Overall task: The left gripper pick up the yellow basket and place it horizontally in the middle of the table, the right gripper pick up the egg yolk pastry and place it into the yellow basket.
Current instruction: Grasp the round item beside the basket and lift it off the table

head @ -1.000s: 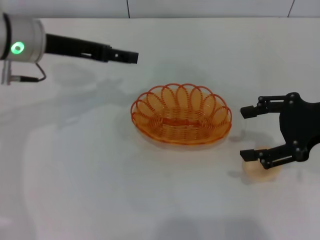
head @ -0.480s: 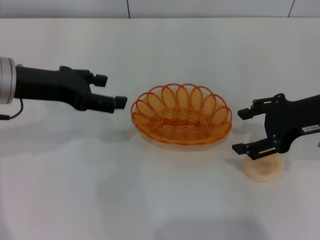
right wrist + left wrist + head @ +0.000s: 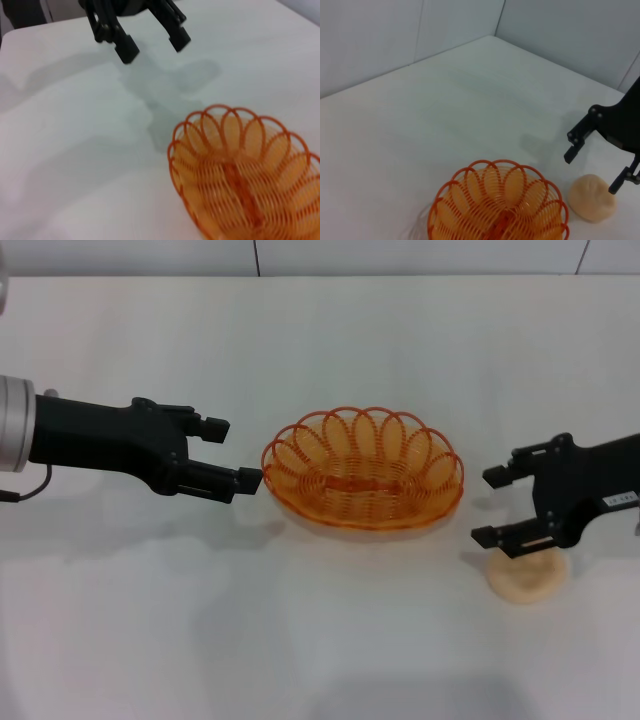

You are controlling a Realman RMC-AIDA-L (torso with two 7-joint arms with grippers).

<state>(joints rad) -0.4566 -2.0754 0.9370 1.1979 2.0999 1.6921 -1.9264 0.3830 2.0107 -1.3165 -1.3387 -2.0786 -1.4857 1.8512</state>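
Observation:
The yellow basket [image 3: 363, 468] stands upright on the white table [image 3: 300, 640] near its middle, lying crosswise and empty. It also shows in the left wrist view [image 3: 500, 207] and the right wrist view [image 3: 247, 182]. My left gripper [image 3: 232, 453] is open, level with the basket's left rim and just short of it; it also shows in the right wrist view [image 3: 150, 44]. The egg yolk pastry [image 3: 527, 575] lies on the table right of the basket, also in the left wrist view [image 3: 592, 198]. My right gripper [image 3: 489, 506] is open just above the pastry's left side, holding nothing; it also shows in the left wrist view [image 3: 590, 160].
A grey wall [image 3: 400, 255] runs along the table's far edge.
My left gripper has turned and reached toward the basket's left rim. My right gripper has shifted slightly and stays open over the pastry. The basket has not moved.

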